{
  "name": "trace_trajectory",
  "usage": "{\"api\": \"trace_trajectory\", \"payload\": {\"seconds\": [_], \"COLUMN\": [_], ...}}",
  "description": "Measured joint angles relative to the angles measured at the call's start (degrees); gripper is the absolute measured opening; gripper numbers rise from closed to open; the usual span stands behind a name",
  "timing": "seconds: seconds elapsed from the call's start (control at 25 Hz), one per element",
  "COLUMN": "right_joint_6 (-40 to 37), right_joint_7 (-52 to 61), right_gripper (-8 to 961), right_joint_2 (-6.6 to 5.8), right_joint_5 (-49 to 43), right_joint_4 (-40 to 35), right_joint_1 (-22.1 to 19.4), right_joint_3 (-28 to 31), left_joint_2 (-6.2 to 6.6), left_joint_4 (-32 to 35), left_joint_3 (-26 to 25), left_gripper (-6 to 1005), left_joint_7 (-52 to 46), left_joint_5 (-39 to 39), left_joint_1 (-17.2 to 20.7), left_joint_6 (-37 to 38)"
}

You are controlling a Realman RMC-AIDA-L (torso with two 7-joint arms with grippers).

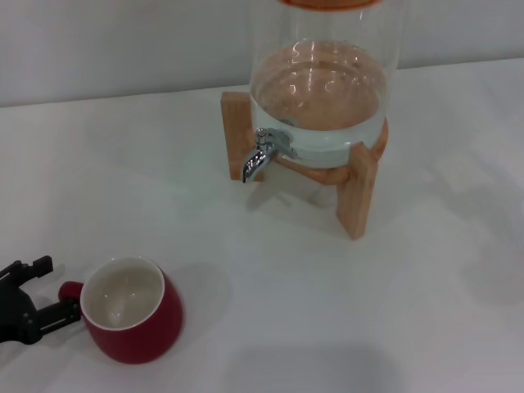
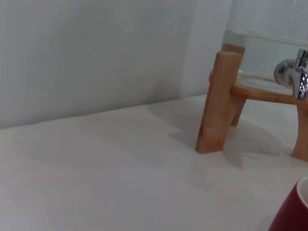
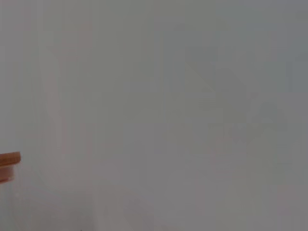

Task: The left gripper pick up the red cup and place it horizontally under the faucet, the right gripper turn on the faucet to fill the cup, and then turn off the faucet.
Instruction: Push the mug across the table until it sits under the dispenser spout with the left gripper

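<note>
A white table [image 1: 393,327] is filling the head view, and at its far side a clear glass jar [image 1: 323,82], partly filled with water, is sitting on a wooden stand [image 1: 354,192]. The faucet [image 1: 264,151] is pointing its chrome spout down at the jar's front. The red cup [image 1: 131,309] is standing upright near the front left, well apart from the faucet. The left gripper [image 1: 37,295] is reaching in beside it with its fingers spread around the cup's small handle, not visibly clamped. The left wrist view is showing the stand's leg and faucet from low down, plus a sliver of cup. The right wrist view is showing only blank wall and a wooden edge. No writing is showing anywhere.
</note>
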Motion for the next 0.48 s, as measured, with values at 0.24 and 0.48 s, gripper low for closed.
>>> {"api": "trace_trajectory", "payload": {"seconds": [0.24,0.48], "right_joint_6": [0.0,0.0], "right_joint_7": [0.0,0.0], "right_gripper": [721,721], "right_joint_2": [0.0,0.0], "right_joint_5": [0.0,0.1], "right_joint_4": [0.0,0.0], "right_joint_1": [0.1,0.1], "right_joint_3": [0.0,0.0], "left_joint_2": [0.0,-0.01], "left_joint_4": [0.0,0.1], "left_joint_3": [0.1,0.1], "left_gripper": [776,774], "left_joint_7": [0.0,-0.1], "left_joint_5": [-0.2,-0.2], "left_joint_1": [0.0,0.0], "left_joint_6": [0.1,-0.2]}}
